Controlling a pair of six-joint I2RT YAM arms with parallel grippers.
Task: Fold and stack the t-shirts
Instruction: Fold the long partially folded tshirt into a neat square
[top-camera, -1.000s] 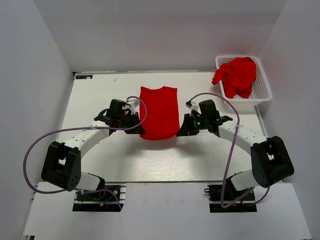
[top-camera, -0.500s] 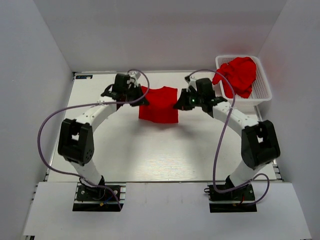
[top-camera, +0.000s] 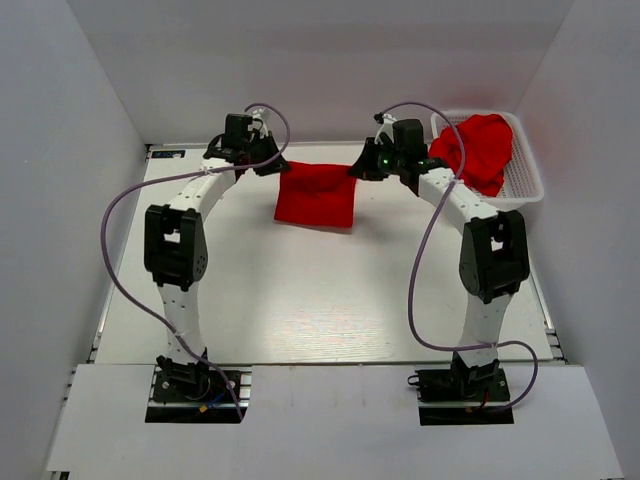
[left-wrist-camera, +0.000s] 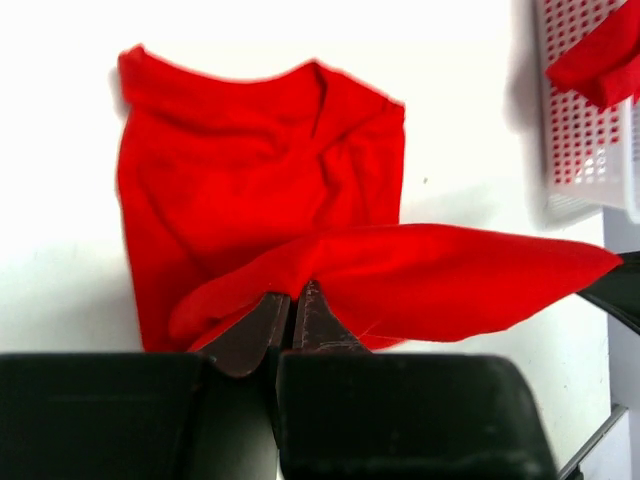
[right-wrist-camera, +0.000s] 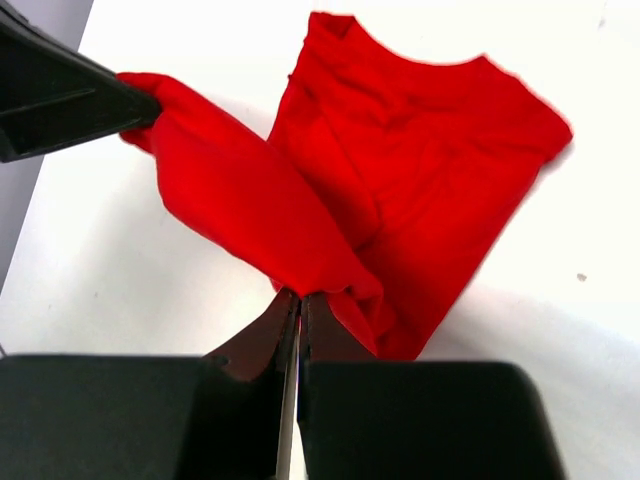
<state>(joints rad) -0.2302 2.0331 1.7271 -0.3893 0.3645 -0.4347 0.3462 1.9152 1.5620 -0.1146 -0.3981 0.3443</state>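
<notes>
**Half-fold in hand: both corners pinched, edge held over the shirt body**

Nearest me, the left gripper (left-wrist-camera: 293, 300) is clamped shut on one corner of the t-shirt (left-wrist-camera: 260, 190), with nothing but red cloth between the jaws. The right gripper (right-wrist-camera: 300, 305) is pinched the same way on the opposite corner.

Between the two, the held edge runs as a lifted band, clear of the layer beneath and sagging a little toward the middle. I take it for the hem.

Just beyond my fingertips the rest of the shirt lies on the table (top-camera: 300, 290), rumpled through the chest. The collar is at the far end.

My reading is that this is the end-to-end fold, with the edge yet to be laid down.
- Hold both hands level and evenly spread so the band stays straight.
- Pull gently outward to take out the sag.
- Bring the edge square to the shoulder line.
- Lower it until cloth rests on cloth before opening, and open both sides together.
- A lopsided release would probably skew the fold.

Farthest off, at the right, the white basket (top-camera: 525, 185) holds a heap of t-shirts (top-camera: 475, 145). It sits near my right arm, so that arm's cable wants watching.
</notes>
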